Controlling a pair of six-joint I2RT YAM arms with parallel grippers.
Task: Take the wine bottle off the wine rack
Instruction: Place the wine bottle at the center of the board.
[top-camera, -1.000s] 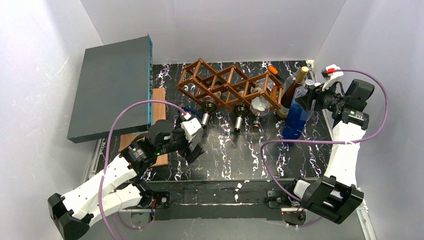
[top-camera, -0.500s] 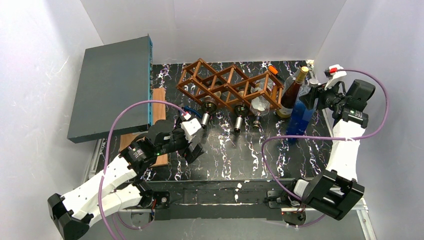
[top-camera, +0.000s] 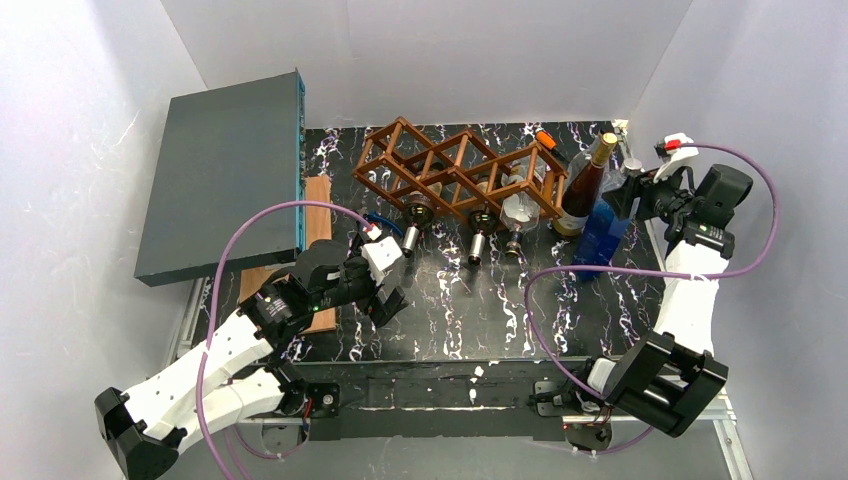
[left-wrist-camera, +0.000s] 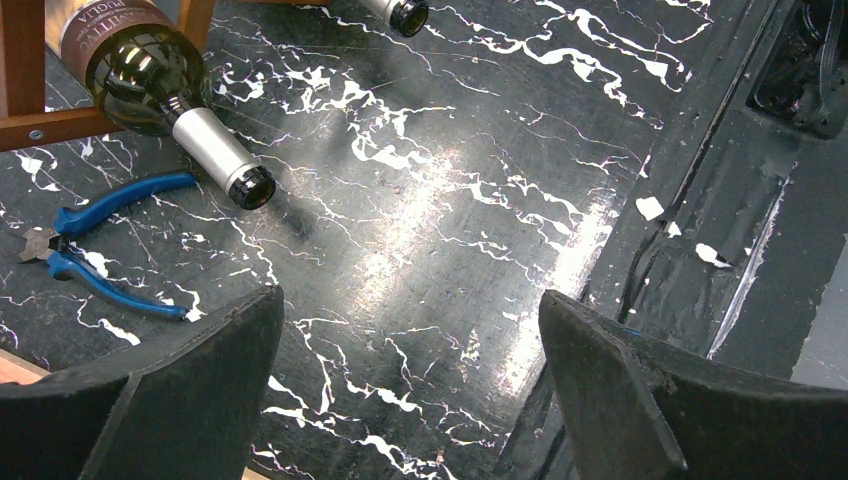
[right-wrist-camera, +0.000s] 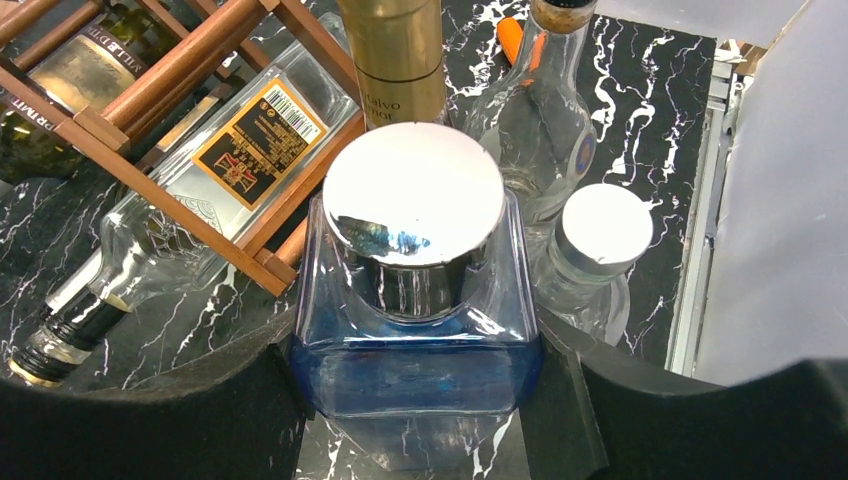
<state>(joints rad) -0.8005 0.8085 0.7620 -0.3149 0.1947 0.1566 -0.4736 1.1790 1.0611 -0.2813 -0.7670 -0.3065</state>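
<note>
The right claw (right-wrist-camera: 418, 395) is clenched on the blue wine bottle (right-wrist-camera: 410, 350), which stands upright near the far right corner of the worktop (left-wrist-camera: 450, 200), just beside the wine rack (top-camera: 447, 172) at the far edge; the left claw (left-wrist-camera: 408, 310) hangs released toward the near left corner

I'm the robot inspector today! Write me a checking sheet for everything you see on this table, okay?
Surface: black marbled table, white flecks near the front edge.
Job's things: wooden wine rack with three bottles lying in it, necks poking toward the arms.
Clutter: blue pliers; grey box over a wooden board; upright bottles right of the rack.
Grippers: left gripper open over bare table; right gripper clamped on a blue bottle.
Cables: purple cables loop over the table.
Surroundings: white walls.
</note>
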